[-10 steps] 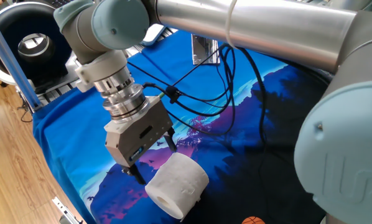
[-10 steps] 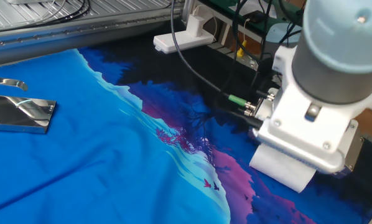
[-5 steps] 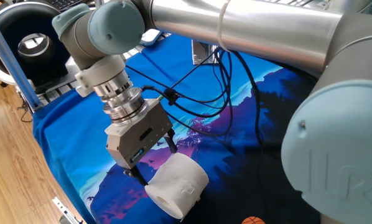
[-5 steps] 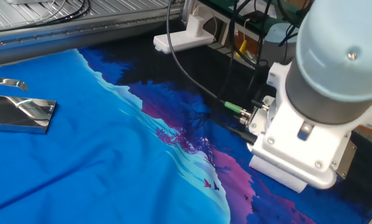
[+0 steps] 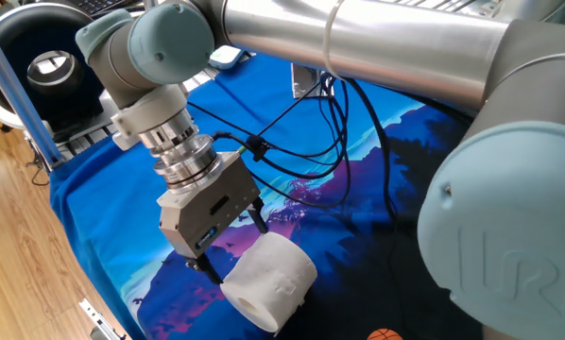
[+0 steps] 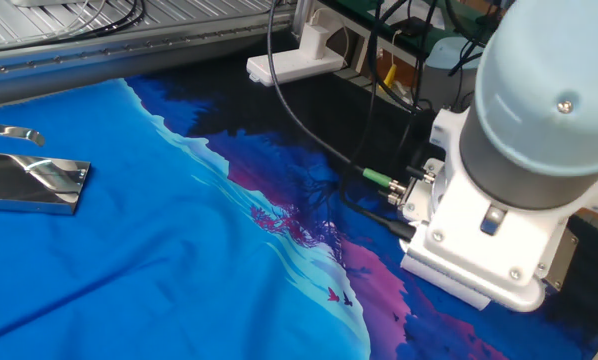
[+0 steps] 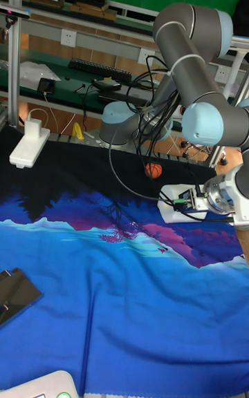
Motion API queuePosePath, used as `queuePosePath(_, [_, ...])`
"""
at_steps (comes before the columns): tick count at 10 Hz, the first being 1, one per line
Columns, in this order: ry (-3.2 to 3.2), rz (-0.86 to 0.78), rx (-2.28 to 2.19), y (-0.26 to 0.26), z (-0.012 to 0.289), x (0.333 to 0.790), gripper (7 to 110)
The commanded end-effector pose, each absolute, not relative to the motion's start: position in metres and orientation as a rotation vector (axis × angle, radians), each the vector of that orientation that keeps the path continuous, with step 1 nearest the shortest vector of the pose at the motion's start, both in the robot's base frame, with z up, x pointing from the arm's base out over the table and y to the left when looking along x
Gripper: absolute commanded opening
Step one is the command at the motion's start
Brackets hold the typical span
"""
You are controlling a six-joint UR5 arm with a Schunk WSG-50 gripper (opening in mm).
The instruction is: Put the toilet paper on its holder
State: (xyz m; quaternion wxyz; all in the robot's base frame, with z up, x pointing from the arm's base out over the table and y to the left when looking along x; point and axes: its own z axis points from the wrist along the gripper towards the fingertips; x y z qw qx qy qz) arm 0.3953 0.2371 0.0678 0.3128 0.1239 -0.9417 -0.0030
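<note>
The claw [image 5: 228,253] has barely moved since a second ago, its fingers at the edge of the toilet paper [image 5: 270,280], which lies on its side on the table [image 5: 94,203], hollow core facing outward. The fingers are spread at the roll's edge, not yet squeezing. This looks like the grasp step: next, move in around the roll, close, lift, and carry to the holder [image 6: 34,182], well away from the claw.
</note>
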Motion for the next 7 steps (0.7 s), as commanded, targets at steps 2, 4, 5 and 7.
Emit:
queuePosePath(2, [-2.473, -0.028, 0.345, 0.2392, 0.0667, 0.3972, 110])
queuePosePath(4, [-2.461, -0.006, 0.343, 0.2360, 0.0696, 0.3961, 110])
queuePosePath(5, [-2.455, -0.004, 0.347, 0.2353, 0.0704, 0.3952, 110])
queuePosePath(7, [-2.449, 0.009, 0.358, 0.2326, 0.0708, 0.3948, 88])
